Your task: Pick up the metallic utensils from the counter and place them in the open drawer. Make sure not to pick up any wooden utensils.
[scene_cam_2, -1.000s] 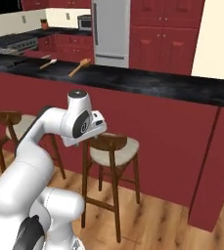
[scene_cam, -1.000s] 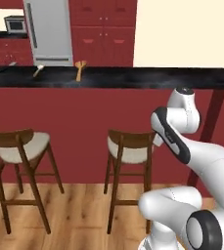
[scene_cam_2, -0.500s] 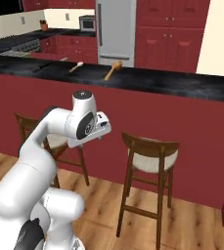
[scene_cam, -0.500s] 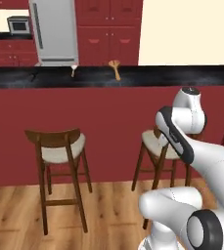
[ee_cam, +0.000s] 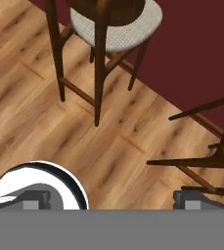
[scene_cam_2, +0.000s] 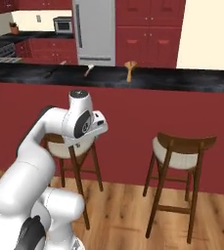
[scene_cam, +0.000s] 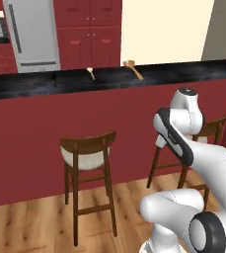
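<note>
Tool (ee_cam: 111, 200) gapes empty over floor; the counter (scene_cam: 109, 81) utensils are too small to distinguish.

Base has driven sideways; counter (scene_cam: 109, 81) and stools (scene_cam: 87, 148) slid right in left view

counter (scene_cam: 35, 88): long glossy black stone top with faint grey veins, running across the view over dark red panels.
knife (scene_cam: 54, 79): slim and dark, lying on the counter toward its left part; small and hard to make out.
fork (scene_cam_2: 88, 71): small and pale, lying on the counter between the knife and the wooden spoon.
wooden spoon (scene_cam: 132, 68): tan, rounded bowl toward the far edge, handle angled toward the near edge.
</note>
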